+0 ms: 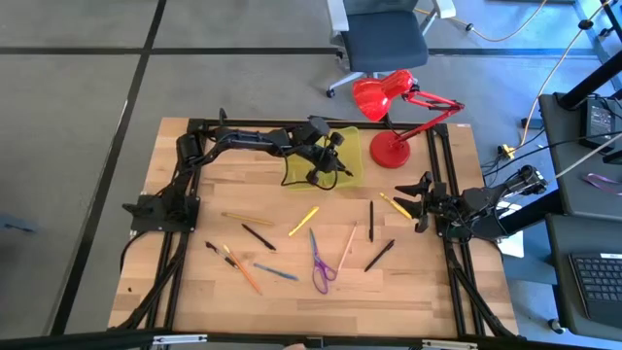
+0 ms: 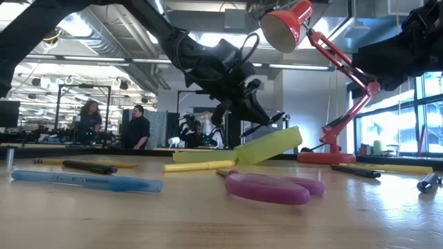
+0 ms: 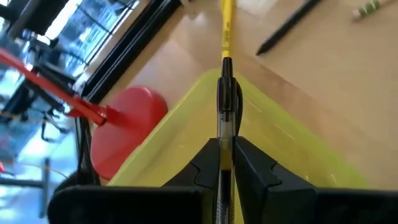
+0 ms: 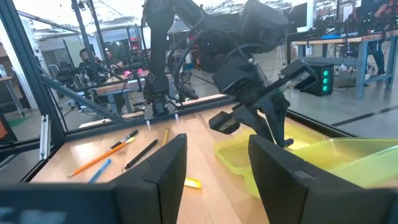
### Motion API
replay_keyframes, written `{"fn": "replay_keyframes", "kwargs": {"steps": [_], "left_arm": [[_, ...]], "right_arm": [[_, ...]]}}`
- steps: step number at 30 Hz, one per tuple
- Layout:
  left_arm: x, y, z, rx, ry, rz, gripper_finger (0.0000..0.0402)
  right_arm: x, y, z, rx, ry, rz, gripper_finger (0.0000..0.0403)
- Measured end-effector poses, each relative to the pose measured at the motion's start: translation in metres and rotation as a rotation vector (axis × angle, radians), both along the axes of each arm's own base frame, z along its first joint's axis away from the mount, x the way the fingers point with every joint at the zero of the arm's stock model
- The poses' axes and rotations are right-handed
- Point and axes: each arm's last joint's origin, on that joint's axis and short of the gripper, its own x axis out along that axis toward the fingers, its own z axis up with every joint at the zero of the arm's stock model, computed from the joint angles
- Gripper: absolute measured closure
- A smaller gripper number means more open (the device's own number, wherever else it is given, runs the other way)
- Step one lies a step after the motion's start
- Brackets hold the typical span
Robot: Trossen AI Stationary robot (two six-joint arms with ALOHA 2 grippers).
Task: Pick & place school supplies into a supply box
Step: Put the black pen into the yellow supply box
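The supply box (image 1: 348, 146), a translucent yellow-green case, lies open at the table's far middle; in the low view one half (image 2: 273, 145) stands tilted up. My left gripper (image 1: 319, 171) hangs over it, slanting down, shut on a pen (image 3: 225, 93) with a clear barrel and black cap. Other school supplies lie loose on the wood nearer me: purple scissors (image 1: 321, 264), a yellow pencil (image 1: 303, 221), black pens (image 1: 258, 236), a blue pen (image 1: 275, 272) and a pink pencil (image 1: 348, 248). My right gripper (image 1: 416, 194) waits open at the table's right side, touching nothing. My left gripper pinches the pen's barrel (image 3: 224, 163) between its two fingers (image 3: 255, 168). The pen sticks out ahead of the fingers, its black capped end (image 3: 226, 81) over the supply box's inside. It is lifted clear of the table and tilts slightly up toward its capped end.
A red desk lamp (image 1: 389, 107) stands just right of the box at the far edge, its base (image 3: 127, 127) close beside the box. A black frame rail (image 1: 437, 156) runs along the right. People stand in the room beyond the table (image 2: 135, 128).
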Motion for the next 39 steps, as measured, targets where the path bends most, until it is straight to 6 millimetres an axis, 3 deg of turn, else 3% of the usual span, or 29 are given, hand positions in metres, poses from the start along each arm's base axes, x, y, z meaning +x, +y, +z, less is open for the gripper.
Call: {"fn": "replay_keyframes", "kwargs": {"steps": [3, 11, 24, 34, 39], "left_arm": [[0.000, -0.001, -0.001, -0.045, 0.001, 0.000, 0.0377], [0.002, -0.006, -0.001, 0.181, -0.022, -0.153, 0.0377], [0.000, -0.003, -0.004, 0.068, 0.043, 0.007, 0.0377], [0.004, -0.001, -0.039, 0.134, 0.133, 0.012, 0.0377], [0.005, -0.002, -0.043, 0.183, 0.162, 0.041, 0.0377]], "right_arm": [[0.000, 0.000, 0.000, -0.001, 0.000, 0.000, 0.0226], [0.000, 0.000, 0.000, 0.001, 0.000, 0.000, 0.0226], [0.000, 0.000, 0.000, 0.001, 0.000, 0.000, 0.0226], [0.000, 0.000, 0.000, 0.006, -0.002, 0.000, 0.0226], [0.000, 0.000, 0.000, 0.005, -0.002, 0.000, 0.0226]]}}
